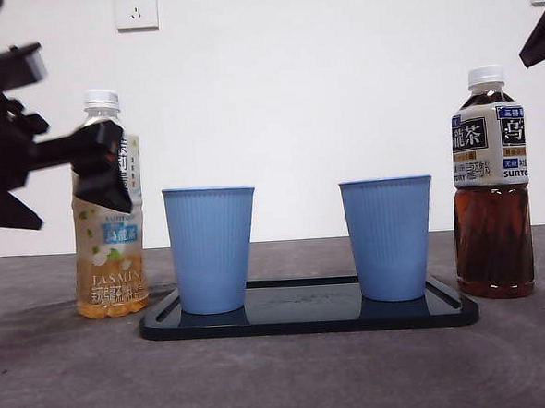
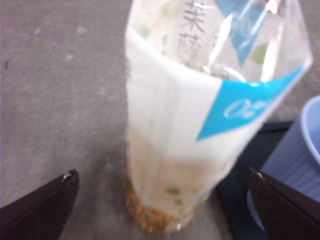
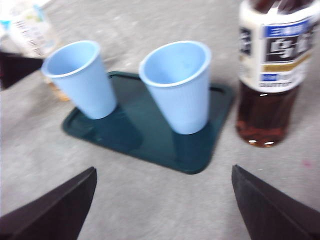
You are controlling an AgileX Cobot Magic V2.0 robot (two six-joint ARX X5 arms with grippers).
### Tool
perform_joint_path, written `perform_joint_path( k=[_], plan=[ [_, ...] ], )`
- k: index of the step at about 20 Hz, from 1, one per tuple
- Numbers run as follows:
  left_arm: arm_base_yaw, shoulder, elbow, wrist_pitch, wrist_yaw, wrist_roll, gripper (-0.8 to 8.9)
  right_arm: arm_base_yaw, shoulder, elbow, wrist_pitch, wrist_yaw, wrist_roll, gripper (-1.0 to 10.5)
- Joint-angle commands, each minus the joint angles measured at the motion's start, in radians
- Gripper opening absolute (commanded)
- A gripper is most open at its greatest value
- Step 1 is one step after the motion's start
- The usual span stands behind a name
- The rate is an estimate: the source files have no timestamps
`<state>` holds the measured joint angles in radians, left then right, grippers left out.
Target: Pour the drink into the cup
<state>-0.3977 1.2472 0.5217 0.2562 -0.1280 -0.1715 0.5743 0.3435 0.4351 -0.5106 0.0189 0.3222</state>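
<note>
nothing has been poured yet: both bottles stand capped on the bench and the left pincer (image 2: 162, 200), jaws spread wide and holding nothing, straddles the jasmine tea bottle (image 1: 108, 214) just off the tray's (image 1: 307, 320) left end. the right pincer (image 3: 162, 200) hangs wide open and empty, well back from the tray. count: two blue cups (image 1: 211, 249) on the tray, two bottles, the dark tea bottle (image 1: 490, 181) off the tray's right end.

Two cups (image 1: 211, 249) on tray (image 1: 307, 318) — one bottle (image 1: 107, 209) left, another (image 1: 491, 186) right.
</note>
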Motion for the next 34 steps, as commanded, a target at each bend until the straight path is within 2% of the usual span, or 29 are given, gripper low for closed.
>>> perform_joint_path(
  k=[1, 6, 8, 10, 13, 14, 19, 32, 33, 34],
  plan=[
    [-0.013, -0.094, 0.014, -0.097, -0.002, -0.006, 5.62, 0.006, 0.001, 0.012, 0.038, 0.061, 0.006, 4.3],
    [-0.022, -0.336, 0.014, -0.308, -0.001, -0.082, 5.59, 0.006, 0.007, 0.012, 0.146, 0.181, 0.0, 4.1],
    [-0.026, -0.428, 0.014, -0.402, -0.001, -0.093, 5.44, 0.006, 0.024, 0.012, 0.148, 0.192, -0.002, 3.3],
    [-0.03, -0.5, 0.014, -0.481, -0.001, -0.111, 4.01, 0.006, 0.058, 0.012, 0.148, 0.192, -0.017, 2.3],
    [-0.03, -0.581, 0.014, -0.558, -0.001, -0.111, 0.7, 0.006, 0.134, 0.011, 0.153, 0.192, -0.019, 0.2],
    [-0.03, -0.6, 0.014, -0.571, -0.001, -0.111, 0.03, 0.006, 0.164, 0.011, 0.163, 0.192, -0.019, 0.1],
    [-0.03, -0.639, 0.014, -0.586, -0.001, -0.11, 0.07, 0.006, 0.265, 0.011, 0.238, 0.192, -0.018, 0.1],
    [-0.03, -0.64, 0.014, -0.575, -0.001, -0.109, 0.07, 0.006, 0.269, 0.012, 0.241, 0.192, -0.016, 0.1],
    [-0.03, -0.645, 0.014, -0.58, -0.001, -0.1, 0.07, 0.006, 0.269, 0.012, 0.241, 0.192, -0.016, 0.1],
    [-0.024, -0.668, 0.013, -0.577, -0.017, -0.027, 0.08, 0.006, 0.269, 0.012, 0.241, 0.192, -0.016, 0.1]
  ],
)
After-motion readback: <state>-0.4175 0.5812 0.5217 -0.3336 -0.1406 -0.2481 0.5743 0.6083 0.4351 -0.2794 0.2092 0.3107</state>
